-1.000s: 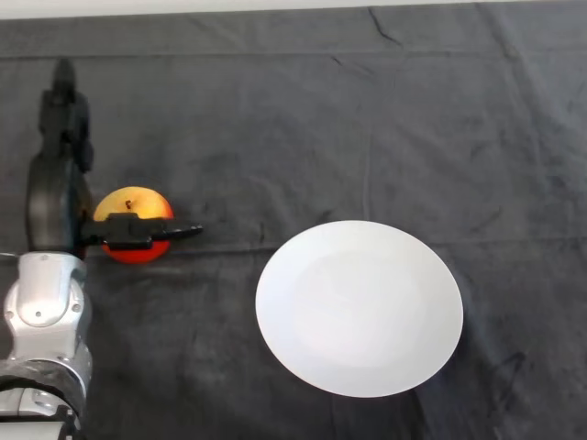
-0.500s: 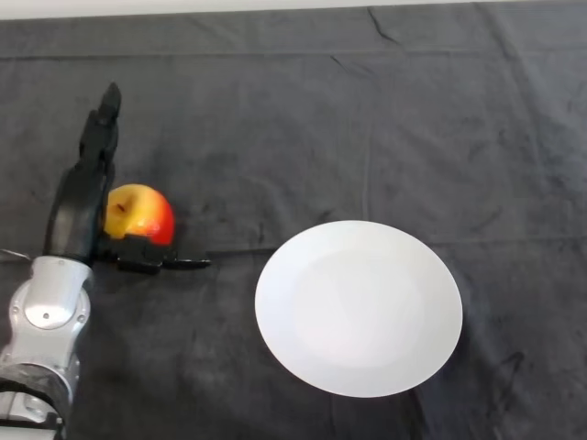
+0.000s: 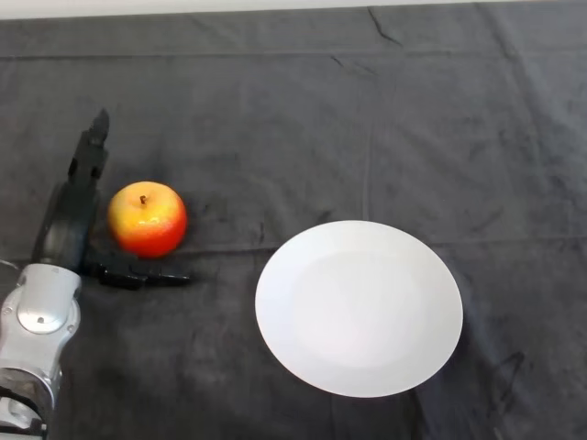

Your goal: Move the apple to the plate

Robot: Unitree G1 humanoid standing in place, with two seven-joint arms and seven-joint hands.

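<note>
A red and yellow apple (image 3: 147, 218) sits upright on the dark cloth at the left, stem up. My left hand (image 3: 66, 225) is open beside it, palm just left of the apple. Its fingers (image 3: 90, 156) point straight away along the apple's left side, and its thumb (image 3: 145, 275) lies on the cloth just in front of the apple. Nothing is curled round the apple. A round white plate (image 3: 359, 307) lies empty on the cloth to the right of the apple, about a hand's width away.
The dark cloth (image 3: 367, 119) covers the whole table and has creases at the back and the right. The table's far edge runs along the top of the view.
The hand has drawn back toward the lower left. The thumb, which lay across the apple's front, now lies on the cloth below it. The apple now shows whole, slightly further right.
</note>
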